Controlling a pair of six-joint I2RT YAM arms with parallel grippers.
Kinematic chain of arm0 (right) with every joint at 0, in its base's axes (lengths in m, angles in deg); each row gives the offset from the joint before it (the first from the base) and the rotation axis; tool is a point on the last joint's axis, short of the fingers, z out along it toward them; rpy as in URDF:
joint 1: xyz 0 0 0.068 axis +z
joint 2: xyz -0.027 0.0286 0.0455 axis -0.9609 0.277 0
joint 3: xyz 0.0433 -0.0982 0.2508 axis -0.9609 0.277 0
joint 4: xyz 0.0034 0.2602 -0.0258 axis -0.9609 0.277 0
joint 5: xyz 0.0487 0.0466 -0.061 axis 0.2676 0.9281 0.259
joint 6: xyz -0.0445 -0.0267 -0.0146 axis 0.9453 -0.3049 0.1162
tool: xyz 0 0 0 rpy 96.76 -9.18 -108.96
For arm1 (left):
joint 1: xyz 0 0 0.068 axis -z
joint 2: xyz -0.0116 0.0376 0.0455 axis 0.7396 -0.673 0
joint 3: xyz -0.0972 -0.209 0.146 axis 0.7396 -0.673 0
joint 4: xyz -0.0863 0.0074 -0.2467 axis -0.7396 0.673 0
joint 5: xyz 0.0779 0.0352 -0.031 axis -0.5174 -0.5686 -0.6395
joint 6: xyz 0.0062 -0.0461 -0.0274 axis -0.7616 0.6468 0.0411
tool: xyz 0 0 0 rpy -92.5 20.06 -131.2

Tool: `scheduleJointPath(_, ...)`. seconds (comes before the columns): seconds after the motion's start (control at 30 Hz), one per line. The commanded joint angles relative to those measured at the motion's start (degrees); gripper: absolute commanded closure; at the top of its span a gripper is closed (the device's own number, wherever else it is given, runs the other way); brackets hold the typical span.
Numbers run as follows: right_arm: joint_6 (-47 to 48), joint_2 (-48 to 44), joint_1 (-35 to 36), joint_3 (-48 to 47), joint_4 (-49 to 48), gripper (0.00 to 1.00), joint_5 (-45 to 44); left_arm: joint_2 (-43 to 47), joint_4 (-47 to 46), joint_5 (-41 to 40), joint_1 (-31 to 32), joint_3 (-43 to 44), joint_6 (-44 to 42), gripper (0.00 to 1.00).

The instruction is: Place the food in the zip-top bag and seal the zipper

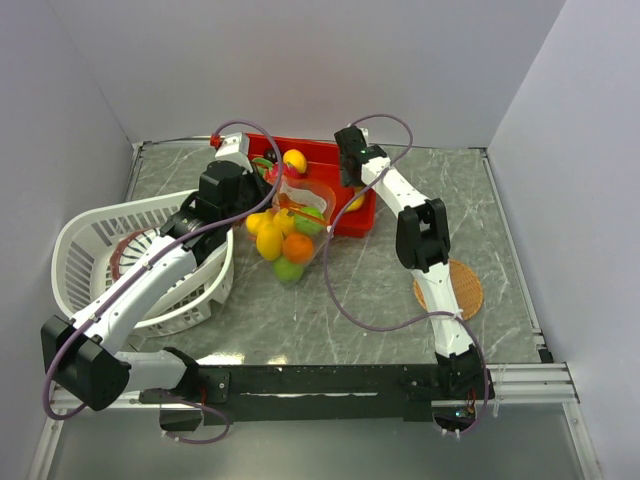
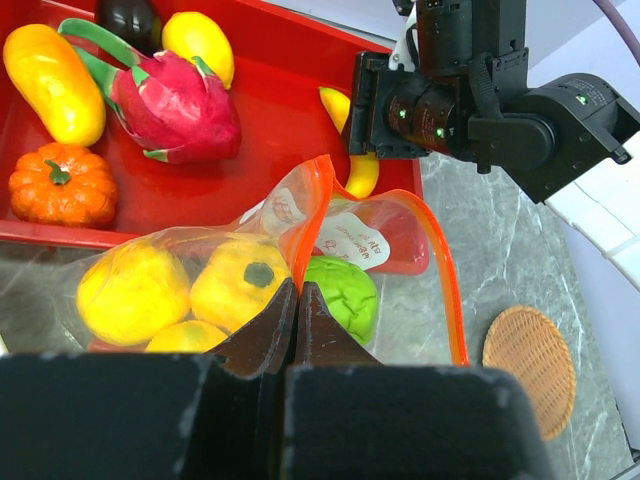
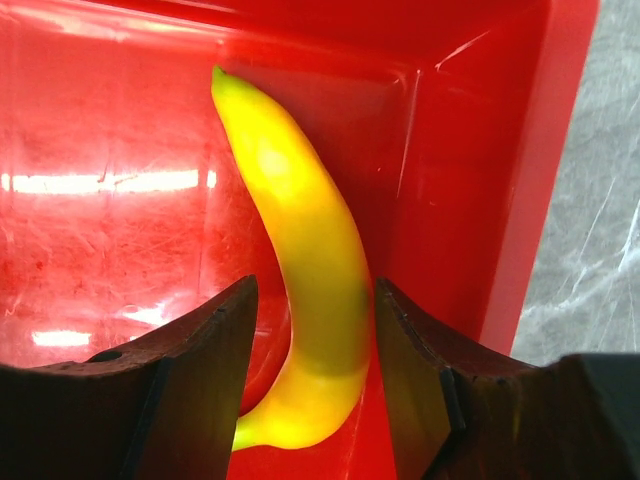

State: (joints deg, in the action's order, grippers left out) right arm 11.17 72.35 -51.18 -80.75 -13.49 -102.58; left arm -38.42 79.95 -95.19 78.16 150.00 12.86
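Zip-top bag (image 1: 292,235) hangs from the left claw over the grey tabletop (image 1: 380,290), just in front of the red tray (image 1: 322,150) and between the two arms. The white slatted basket (image 1: 70,270) is the biggest item; it sits at the left with the left arm reaching across it. The red tray stands at the back and holds a dragon fruit (image 2: 175,100), a small pumpkin (image 2: 62,183), a lemon (image 2: 200,45) and, in its right-hand corner, a banana (image 3: 310,280).

The bag bulges with food: yellow fruits (image 2: 135,292), an orange (image 1: 298,247) and a green lime (image 2: 345,295). Its mouth gapes toward the tray, and the reddish-orange zipper (image 2: 447,290) curves in an open loop. A round woven coaster (image 1: 450,290) lies well to the right.

The left claw (image 2: 298,288) is pressed together, pinching the bag's rim at the left side of the mouth. The right claw (image 3: 315,290) is spread, low in the tray, with one finger on each side of the banana. One finger touches the banana, and a sliver of red shows beside the other.
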Motion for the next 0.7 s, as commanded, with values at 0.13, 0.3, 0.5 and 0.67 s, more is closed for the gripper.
scheduleJointPath(0.13, 0.01, -0.65, -0.77, 0.5, 2.96, 0.42, 2.69, 1.32, -3.32, 0.52, -0.14, -0.09, -0.5, 0.99)
scheduleJointPath(0.3, -0.43, -0.48, -0.77, 0.67, 3.13, 0.43, 5.77, 1.15, -3.41, 0.52, -0.14, -0.18, -0.41, 0.99)
scheduleJointPath(0.5, -1.22, -1.09, -0.95, 0.93, 3.22, 0.48, 6.92, 1.32, -3.76, 1.13, -0.14, -0.62, -0.06, 0.99)
scheduleJointPath(0.67, -2.54, -5.12, -1.47, 0.06, 2.08, 0.67, 8.76, 1.06, -3.67, 2.27, -0.14, -0.53, 0.2, 0.99)
